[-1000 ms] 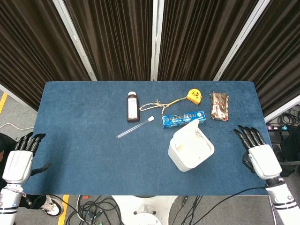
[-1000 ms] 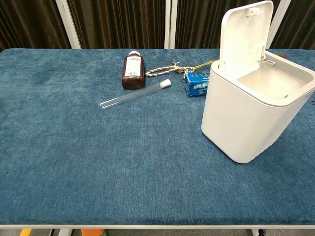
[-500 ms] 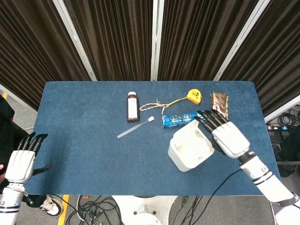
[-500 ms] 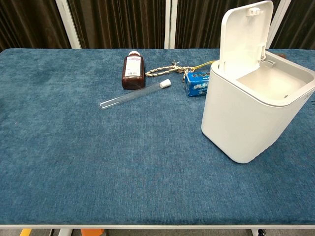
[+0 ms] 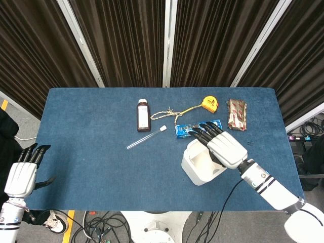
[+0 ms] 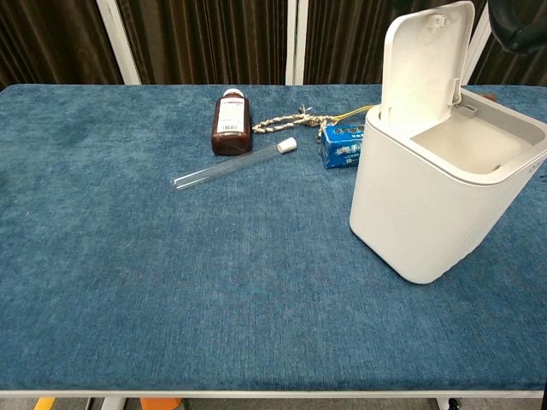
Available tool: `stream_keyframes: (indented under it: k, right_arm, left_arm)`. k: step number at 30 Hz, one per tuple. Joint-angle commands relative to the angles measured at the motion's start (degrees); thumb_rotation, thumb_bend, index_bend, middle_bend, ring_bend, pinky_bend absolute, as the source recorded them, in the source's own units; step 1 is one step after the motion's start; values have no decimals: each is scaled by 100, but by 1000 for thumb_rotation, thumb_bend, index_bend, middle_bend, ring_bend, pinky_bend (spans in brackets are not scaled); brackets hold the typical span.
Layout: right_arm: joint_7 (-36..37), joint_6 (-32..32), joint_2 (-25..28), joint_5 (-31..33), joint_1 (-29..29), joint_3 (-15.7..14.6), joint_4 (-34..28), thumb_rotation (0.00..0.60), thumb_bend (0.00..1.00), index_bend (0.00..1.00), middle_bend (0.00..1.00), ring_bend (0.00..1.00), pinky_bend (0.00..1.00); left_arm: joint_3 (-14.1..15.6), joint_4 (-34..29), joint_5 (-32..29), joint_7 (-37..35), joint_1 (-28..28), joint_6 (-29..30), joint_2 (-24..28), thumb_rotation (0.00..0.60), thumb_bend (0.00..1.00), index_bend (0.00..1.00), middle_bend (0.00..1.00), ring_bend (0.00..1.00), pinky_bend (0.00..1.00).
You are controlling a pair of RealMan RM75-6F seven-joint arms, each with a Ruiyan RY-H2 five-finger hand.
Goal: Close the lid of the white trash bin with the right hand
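The white trash bin (image 6: 444, 201) stands on the right half of the blue table, its lid (image 6: 425, 60) tilted up and open. In the head view my right hand (image 5: 223, 147) hovers over the bin (image 5: 198, 171), fingers stretched flat toward the far left, covering the lid from above. It holds nothing. In the chest view only a dark bit of the right hand (image 6: 520, 26) shows at the top right, just beside the lid's upper edge. My left hand (image 5: 23, 172) hangs off the table's left edge, fingers spread and empty.
Behind the bin lie a blue toothpaste box (image 5: 186, 129), a brown bottle (image 5: 144, 115), a glass tube (image 5: 146, 136), a knotted rope (image 5: 164, 115), a yellow tape measure (image 5: 209, 104) and a snack packet (image 5: 237, 114). The table (image 5: 91, 152) is blue cloth.
My right hand swung from the table's right edge to above the bin, moving further left in the last half second. The lid stays upright. The left hand has barely moved.
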Motion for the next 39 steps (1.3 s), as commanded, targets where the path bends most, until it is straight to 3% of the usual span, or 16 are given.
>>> stream_keyframes:
  k: [1, 13, 23, 39]
  right_arm:
    - [16, 15, 46, -7, -17, -47, -45, 600, 1000, 0, 189, 0, 0]
    - [174, 507, 239, -490, -327, -344, -153, 600, 1000, 0, 241, 0, 0]
    - [204, 940, 505, -1078, -747, -768, -403, 600, 1000, 0, 273, 0, 0]
    - [-71, 579, 232, -747, -844, -1040, -254, 600, 1000, 0, 266, 0, 0]
  left_arm:
    - [4, 6, -5, -3, 0, -8, -3, 600, 0, 144, 155, 61, 137]
    - [24, -40, 38, 63, -14, -14, 12, 600, 0, 154, 155, 60, 137]
    - [50, -56, 36, 67, -22, -58, 18, 600, 0, 154, 155, 61, 137]
    - [88, 42, 9, -9, -8, -102, -19, 600, 0, 154, 155, 60, 138]
